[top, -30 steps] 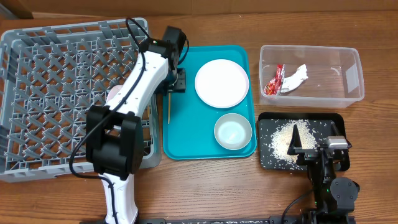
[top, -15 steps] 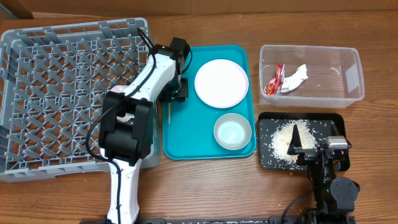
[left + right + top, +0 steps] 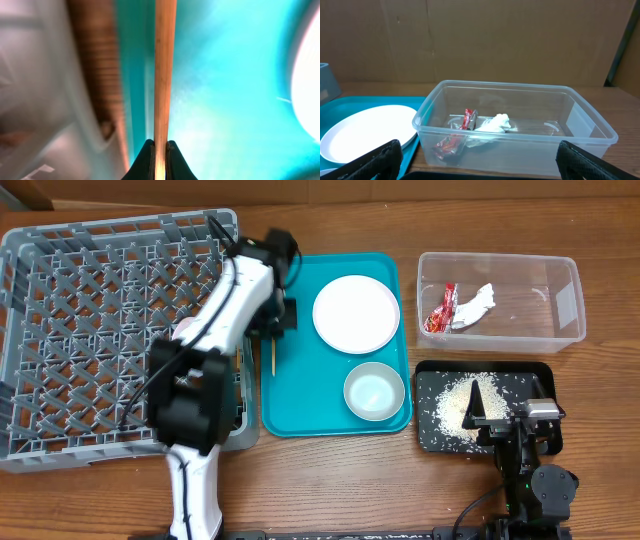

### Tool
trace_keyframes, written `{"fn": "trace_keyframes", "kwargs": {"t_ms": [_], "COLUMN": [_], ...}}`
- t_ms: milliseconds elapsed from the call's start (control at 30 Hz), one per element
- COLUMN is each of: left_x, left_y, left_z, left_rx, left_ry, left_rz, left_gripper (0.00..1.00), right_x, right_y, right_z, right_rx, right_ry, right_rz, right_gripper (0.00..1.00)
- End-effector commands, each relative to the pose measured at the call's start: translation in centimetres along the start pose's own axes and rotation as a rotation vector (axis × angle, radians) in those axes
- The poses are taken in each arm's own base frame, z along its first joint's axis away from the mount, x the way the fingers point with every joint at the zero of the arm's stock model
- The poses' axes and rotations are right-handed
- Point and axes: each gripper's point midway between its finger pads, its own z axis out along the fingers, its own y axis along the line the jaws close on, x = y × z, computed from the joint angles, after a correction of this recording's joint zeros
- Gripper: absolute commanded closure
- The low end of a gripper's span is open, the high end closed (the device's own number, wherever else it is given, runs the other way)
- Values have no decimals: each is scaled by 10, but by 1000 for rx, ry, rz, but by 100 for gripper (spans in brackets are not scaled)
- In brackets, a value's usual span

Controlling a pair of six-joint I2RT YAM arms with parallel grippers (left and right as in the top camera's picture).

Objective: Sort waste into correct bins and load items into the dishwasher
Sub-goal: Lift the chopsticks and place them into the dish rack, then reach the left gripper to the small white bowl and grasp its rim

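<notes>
Chopstick [image 3: 165,60], thin smooth wood, between tight left gripper [image 3: 159,148] jaws over glossy teal tray [image 3: 225,100]; right gripper [image 3: 479,162] jaws wide apart.

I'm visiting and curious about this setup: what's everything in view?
dish rack: 1, grey, left
serving tray: 1, teal, centre
plate: 1, white, on serving tray
bowl: 1, pale, on serving tray
chopstick: 1, wooden, over serving tray's left edge
tub: 1, clear, far right
wrapper: 1, red, in tub
tissue: 1, white, in tub
black tray: 1, near right
rice: scattered, white, in black tray
table: 1, wooden, underneath
left gripper: 1, black, shut on chopstick
right gripper: 1, black, open
</notes>
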Motion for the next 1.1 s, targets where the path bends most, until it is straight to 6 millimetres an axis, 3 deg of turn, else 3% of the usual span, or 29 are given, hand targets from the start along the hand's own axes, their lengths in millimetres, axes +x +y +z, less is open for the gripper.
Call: {"fn": "trace_keyframes", "kwargs": {"t_ms": [0, 100, 200, 333, 433, 533, 700, 867, 967, 1067], "left_x": [-10, -2, 2, 4, 11, 11, 1, 9, 12, 13], "left_y": [18, 41, 55, 61, 77, 84, 70, 68, 62, 43], "left_z": [-107, -142, -147, -124, -86, -76, -76, -73, -77, -99], "left_rx": [77, 52, -6, -55, -150, -165, -96, -83, -45, 54], "left_ry": [-249, -324, -337, -288, -209, -198, -221, -184, -177, -198], "left_rz": [-19, -53, -69, -69, -122, -155, -30, -10, -7, 9], "left_gripper": [96, 96, 96, 96, 96, 96, 80, 70, 72, 71], "right_x": [2, 2, 2, 2, 2, 2, 2, 2, 2, 2], "right_y": [-3, -3, -3, -3, -3, -3, -3, -3, -3, -3], "right_z": [0, 0, 0, 0, 0, 0, 0, 0, 0, 0], "right_rx": [13, 13, 13, 13, 13, 13, 13, 13, 13, 13], "right_ry": [-5, -5, -5, -5, -5, -5, -5, -5, -5, -5], "right_rz": [-4, -4, -5, -4, -4, -4, -4, -4, -5, -4], "right_gripper": [0, 0, 0, 0, 0, 0, 0, 0, 0, 0]}}
